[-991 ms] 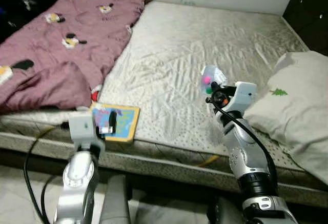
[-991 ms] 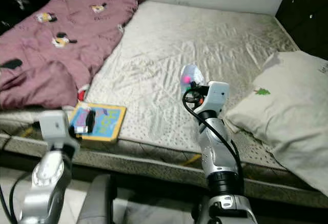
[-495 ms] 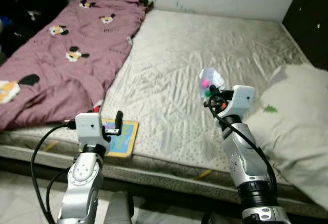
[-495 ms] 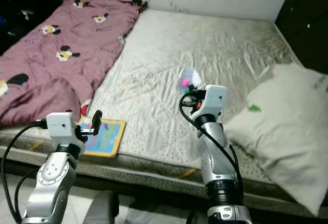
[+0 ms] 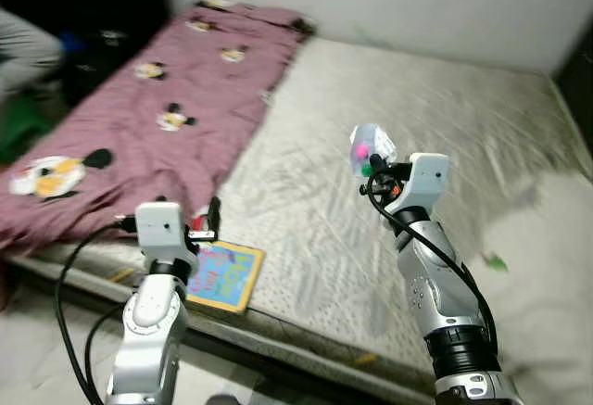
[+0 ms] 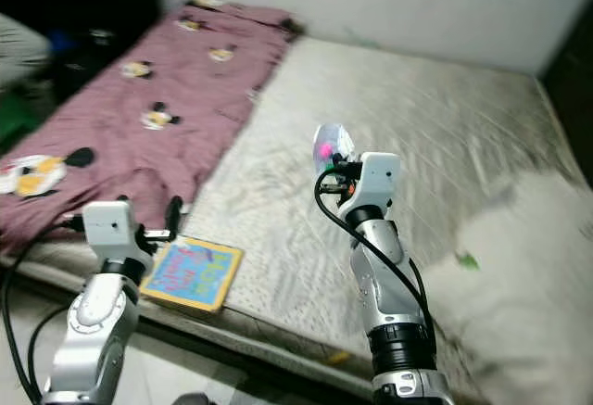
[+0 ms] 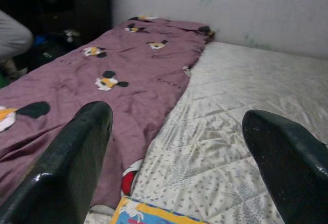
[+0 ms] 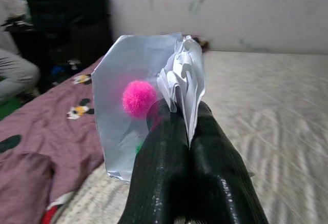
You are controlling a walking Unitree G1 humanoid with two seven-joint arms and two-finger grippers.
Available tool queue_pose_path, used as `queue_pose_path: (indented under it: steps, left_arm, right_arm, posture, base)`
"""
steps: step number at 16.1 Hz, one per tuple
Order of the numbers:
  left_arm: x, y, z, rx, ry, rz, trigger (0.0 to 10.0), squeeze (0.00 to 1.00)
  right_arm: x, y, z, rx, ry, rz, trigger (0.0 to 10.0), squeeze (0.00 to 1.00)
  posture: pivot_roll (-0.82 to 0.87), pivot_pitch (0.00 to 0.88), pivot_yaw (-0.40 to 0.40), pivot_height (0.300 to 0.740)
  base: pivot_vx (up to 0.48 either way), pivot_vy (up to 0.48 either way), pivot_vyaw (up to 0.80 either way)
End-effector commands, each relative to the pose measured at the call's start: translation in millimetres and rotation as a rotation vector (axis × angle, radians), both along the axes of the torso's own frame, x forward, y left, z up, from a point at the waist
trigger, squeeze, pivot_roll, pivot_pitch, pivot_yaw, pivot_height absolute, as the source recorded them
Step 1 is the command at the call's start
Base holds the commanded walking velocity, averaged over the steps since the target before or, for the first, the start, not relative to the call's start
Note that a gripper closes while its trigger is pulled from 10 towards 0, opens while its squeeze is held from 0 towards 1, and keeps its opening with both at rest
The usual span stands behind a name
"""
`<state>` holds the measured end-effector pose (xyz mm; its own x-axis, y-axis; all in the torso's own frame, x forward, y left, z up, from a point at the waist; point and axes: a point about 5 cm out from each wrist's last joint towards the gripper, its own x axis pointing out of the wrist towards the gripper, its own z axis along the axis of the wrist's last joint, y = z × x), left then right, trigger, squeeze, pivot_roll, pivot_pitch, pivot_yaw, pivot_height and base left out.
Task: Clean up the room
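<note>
Maroon blanket (image 5: 139, 118) covers the bed's (image 5: 482, 145) left half. Your left end effector (image 5: 209, 222) hangs spread wide and empty high above the book (image 5: 222, 273) at the mattress edge. To the right, your right end effector (image 8: 177, 131) is clamped tight on a clear bag (image 8: 134, 101) with a pink pompom, raised over the mattress. You're mid-carry, I judge; next you need somewhere to put the bag.

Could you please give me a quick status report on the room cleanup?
Right gripper shut on clear bag with pink pompom, raised over mattress. Left gripper open, above picture book at bed edge. Nothing blocking.
</note>
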<state>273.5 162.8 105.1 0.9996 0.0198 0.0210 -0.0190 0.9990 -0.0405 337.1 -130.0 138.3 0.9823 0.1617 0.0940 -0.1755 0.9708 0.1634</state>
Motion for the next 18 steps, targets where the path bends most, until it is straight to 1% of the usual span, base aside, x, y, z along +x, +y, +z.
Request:
queue_pose_path:
  steps: [1, 3, 5, 7, 9, 14, 16, 18]
  left_arm:
    - [-3.7, -0.9, -3.4, -0.003, 0.016, 0.002, 10.0, 0.00]
    - [-7.5, -1.8, -8.4, -0.011, 0.035, 0.011, 10.0, 0.00]
    - [-5.8, -1.3, -7.8, -0.019, 0.035, 0.011, 10.0, 0.00]
    - [-5.1, -2.7, -7.0, -0.035, 0.035, 0.005, 10.0, 0.00]
    - [-5.2, -5.4, -7.5, -0.061, 0.041, -0.006, 10.0, 0.00]
    - [-5.3, -6.6, -7.9, -0.075, 0.047, -0.003, 10.0, 0.00]
    - [-5.4, -6.5, -7.6, -0.071, 0.047, -0.004, 10.0, 0.00]
    - [-5.1, -6.2, -7.5, -0.070, 0.050, -0.004, 10.0, 0.00]
  right_arm:
    - [-1.0, 2.4, -3.5, -0.009, 0.014, 0.011, 10.0, 0.00]
    - [-3.8, 1.6, -8.6, 0.000, 0.036, -0.003, 10.0, 0.00]
    - [-6.6, 2.7, -11.4, -0.002, 0.040, -0.004, 10.0, 0.00]
    - [-8.0, 2.0, -16.6, -0.025, 0.073, -0.016, 10.0, 0.00]
    - [-8.9, 1.1, -19.6, -0.019, 0.094, -0.014, 10.0, 0.00]
    - [-8.1, 2.1, -19.1, -0.031, 0.093, -0.003, 10.0, 0.00]
    - [-7.1, 2.5, -19.6, -0.033, 0.098, -0.001, 10.0, 0.00]
    - [-7.7, 3.0, -21.0, -0.037, 0.103, 0.001, 10.0, 0.00]
  posture:
    - [0.04, 0.000, -0.032, 0.740]
    - [0.03, 0.000, -0.018, 0.740]
    - [0.03, 0.000, -0.017, 0.740]
    - [0.02, 0.000, -0.019, 0.740]
    - [0.02, 0.000, -0.027, 0.740]
    - [0.02, 0.000, -0.037, 0.740]
    - [0.03, 0.000, -0.039, 0.740]
    - [0.03, 0.000, -0.037, 0.740]
  base:
    - [0.000, 0.000, 0.00]
    - [0.000, 0.000, 0.00]
    - [0.000, 0.000, 0.00]
    - [0.000, 0.000, 0.00]
    - [0.000, 0.000, -0.62]
    - [0.000, 0.000, -0.80]
    - [0.000, 0.261, -0.46]
    - [0.000, 0.268, 0.00]
